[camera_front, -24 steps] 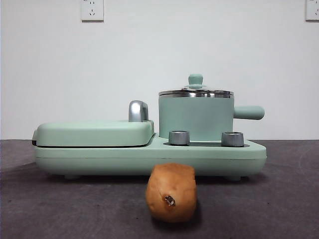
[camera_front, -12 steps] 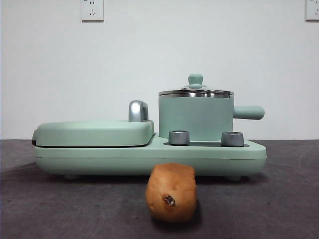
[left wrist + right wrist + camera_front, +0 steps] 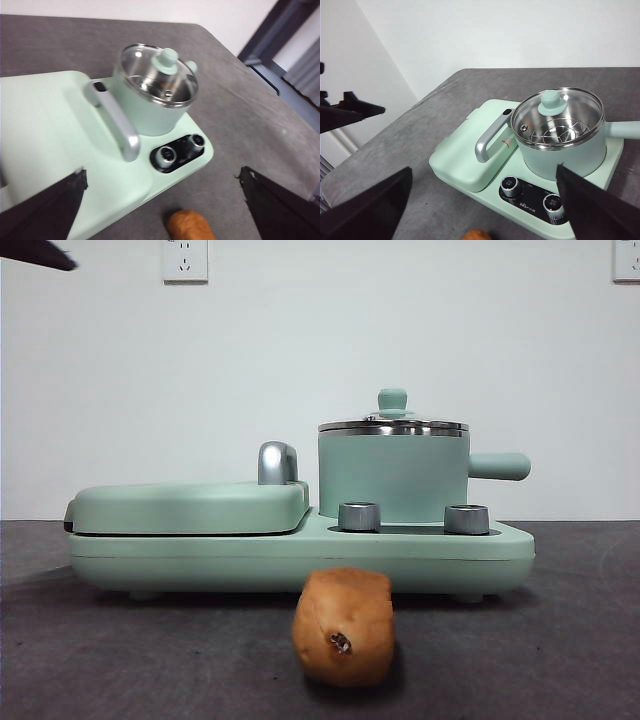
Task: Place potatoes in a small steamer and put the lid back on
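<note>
Lid on steamer, potato on table before it; both grippers, left and right, gape wide, seemingly empty.

The robot shows little of itself. The left gripper appears in its wrist view as two flat black jaws, each a broad wedge tapering to a blunt, slightly ragged tip with a pale scuffed edge. The right gripper looks the same in its wrist view: two matte black, triangular jaws with plain surfaces, no visible screws, cables or markings. That view also catches the other arm's black fingers as thin pointed shapes. In the front view a single black tip shows, smooth and tapered.
</note>
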`<state>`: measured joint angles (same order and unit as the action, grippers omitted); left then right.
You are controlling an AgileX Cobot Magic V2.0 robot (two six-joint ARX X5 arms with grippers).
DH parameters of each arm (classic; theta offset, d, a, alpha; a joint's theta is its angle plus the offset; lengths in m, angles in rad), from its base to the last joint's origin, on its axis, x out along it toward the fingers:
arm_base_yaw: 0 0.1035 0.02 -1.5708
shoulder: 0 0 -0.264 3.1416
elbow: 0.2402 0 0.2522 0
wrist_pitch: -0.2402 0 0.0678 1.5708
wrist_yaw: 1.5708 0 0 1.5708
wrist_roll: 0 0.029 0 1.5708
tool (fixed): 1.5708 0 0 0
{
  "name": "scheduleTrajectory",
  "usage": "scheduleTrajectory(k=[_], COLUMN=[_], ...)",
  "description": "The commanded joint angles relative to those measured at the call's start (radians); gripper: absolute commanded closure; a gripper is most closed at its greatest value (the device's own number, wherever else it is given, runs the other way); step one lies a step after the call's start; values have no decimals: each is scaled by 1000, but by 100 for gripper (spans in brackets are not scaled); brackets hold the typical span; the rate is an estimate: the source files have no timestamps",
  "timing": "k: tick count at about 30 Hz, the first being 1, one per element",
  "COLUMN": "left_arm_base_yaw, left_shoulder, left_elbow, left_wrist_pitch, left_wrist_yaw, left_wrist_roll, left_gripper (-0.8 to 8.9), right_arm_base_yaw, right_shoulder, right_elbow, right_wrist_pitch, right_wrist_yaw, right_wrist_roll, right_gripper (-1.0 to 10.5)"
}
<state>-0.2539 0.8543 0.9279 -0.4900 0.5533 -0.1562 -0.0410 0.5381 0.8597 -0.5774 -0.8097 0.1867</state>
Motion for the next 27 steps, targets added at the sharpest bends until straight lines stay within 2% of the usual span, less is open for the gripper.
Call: scheduleTrajectory(k=[1, 7, 11, 18, 25, 27], left_arm_base_yaw=[-32, -115, -174, -278, -351, -361], left_shoulder=[84, 315, 490, 787, 1062, 1119], left_elbow=[76, 259, 431, 780, 1126, 1193], left_wrist_pitch=[13, -10, -66, -206, -315, -317], left_wrist_yaw=[6, 4, -8, -145, -271, -280], left_wrist_roll=[13, 14, 49, 144, 172, 172], left_gripper=[314, 315, 315, 316, 323, 323], right_arm_base_yaw=[0, 0, 0, 0, 0, 0], right_shoulder=[5, 12, 16, 16, 16, 16], right_elbow=[19, 19, 19, 19, 19, 19], right_wrist_pitch=[8, 7, 7, 7, 8, 8], right_wrist_yaw=[1, 6, 6, 6, 6, 6], right_wrist_roll=[-4, -4, -4, -4, -4, -4], right_gripper=[480, 481, 481, 482, 482, 482])
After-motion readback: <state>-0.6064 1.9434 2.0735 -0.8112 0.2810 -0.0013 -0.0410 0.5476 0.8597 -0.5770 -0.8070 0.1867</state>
